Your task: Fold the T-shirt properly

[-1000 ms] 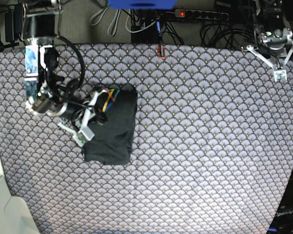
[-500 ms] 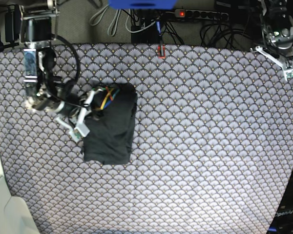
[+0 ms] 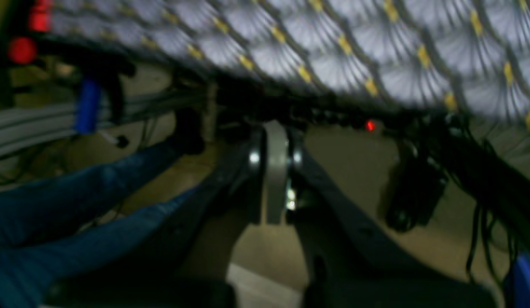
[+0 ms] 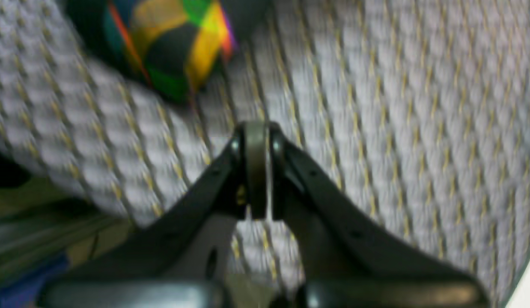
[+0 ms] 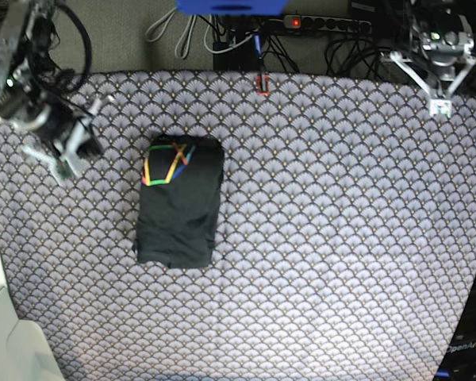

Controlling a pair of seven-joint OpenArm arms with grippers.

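- The T-shirt (image 5: 179, 202) lies folded at 9 o'clock on the surface (image 5: 341, 238).
- Both claws, right (image 4: 256, 171) and left (image 3: 275, 171), are closed, holding nothing.
- A returning claw could snag the fold.

Legible markings: one partial brand name only.
White lettering reading "OpenArm", cut off by the frame edge, stands on the dark robot base (image 5: 466, 349) at the lower right of the base view. The T-shirt (image 5: 178, 208) bears a multicoloured line graphic (image 5: 167, 162) without readable letters.
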